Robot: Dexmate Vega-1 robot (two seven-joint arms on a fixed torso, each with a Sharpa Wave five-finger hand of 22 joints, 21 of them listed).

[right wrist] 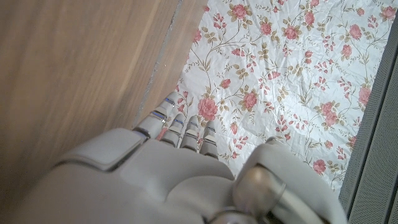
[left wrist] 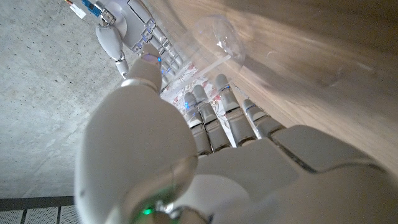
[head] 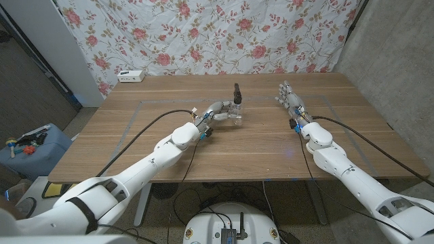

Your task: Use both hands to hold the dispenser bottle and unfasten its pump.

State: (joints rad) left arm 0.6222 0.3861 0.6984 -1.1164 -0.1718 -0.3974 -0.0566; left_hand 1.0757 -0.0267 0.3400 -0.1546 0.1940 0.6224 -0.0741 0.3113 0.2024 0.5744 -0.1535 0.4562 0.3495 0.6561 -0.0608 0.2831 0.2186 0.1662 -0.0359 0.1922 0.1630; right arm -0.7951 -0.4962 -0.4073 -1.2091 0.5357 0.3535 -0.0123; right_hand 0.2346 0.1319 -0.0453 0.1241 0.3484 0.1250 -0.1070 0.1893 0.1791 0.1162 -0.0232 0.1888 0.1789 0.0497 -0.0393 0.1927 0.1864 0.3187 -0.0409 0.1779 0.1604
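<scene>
A small clear dispenser bottle [head: 236, 116] with a black pump [head: 237, 91] stands upright near the middle of the wooden table [head: 258, 146]. My left hand [head: 217, 112] is just to its left, fingers closed around the bottle. In the left wrist view the fingers [left wrist: 217, 102] stretch out nearly straight, and the clear bottle [left wrist: 214, 38] sits between thumb and fingers. My right hand [head: 290, 99] stands well to the right of the bottle, fingers extended and holding nothing; it also appears in the left wrist view [left wrist: 134, 25].
A white box [head: 131, 76] sits at the table's far left edge. A floral cloth [head: 217, 34] hangs behind the table. A blue bin [head: 30, 149] with small items stands on the floor to the left. Thin tape lines [head: 146, 103] mark a rectangle on the tabletop.
</scene>
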